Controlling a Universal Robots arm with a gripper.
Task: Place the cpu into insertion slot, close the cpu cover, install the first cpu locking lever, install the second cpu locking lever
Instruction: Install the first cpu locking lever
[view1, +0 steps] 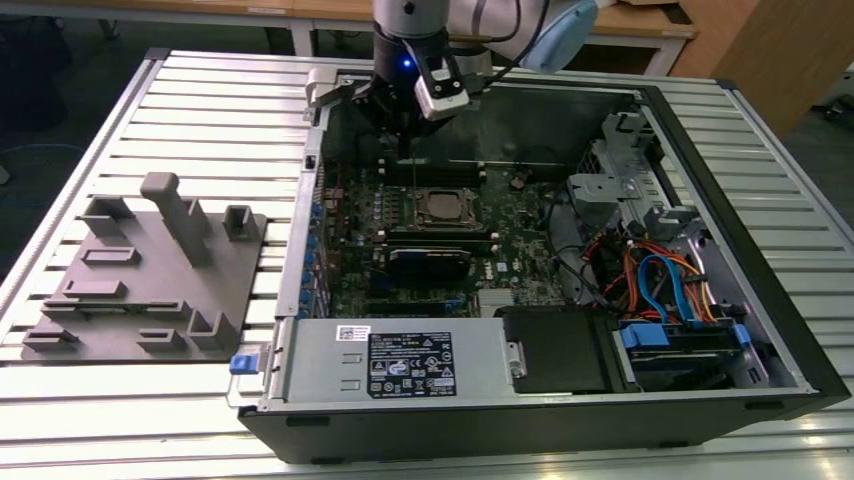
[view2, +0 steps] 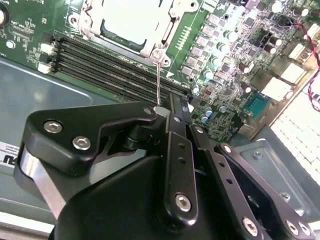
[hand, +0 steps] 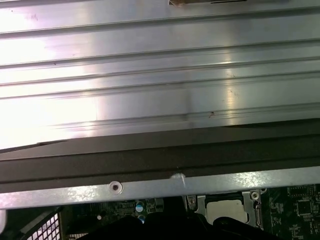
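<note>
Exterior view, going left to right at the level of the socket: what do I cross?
Grey parts tray → case side wall → cpu → grey metal bracket → case's black rim

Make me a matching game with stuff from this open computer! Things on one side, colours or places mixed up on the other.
Things:
1. chip
2. cables
3. grey stand
4. sticker

Colours or places:
A. blue and orange
B. on the table, outside the computer case
C. black and white, on a metal box
D. in the square socket on the green board

Pairs: 1-D, 2-A, 3-B, 4-C
</note>
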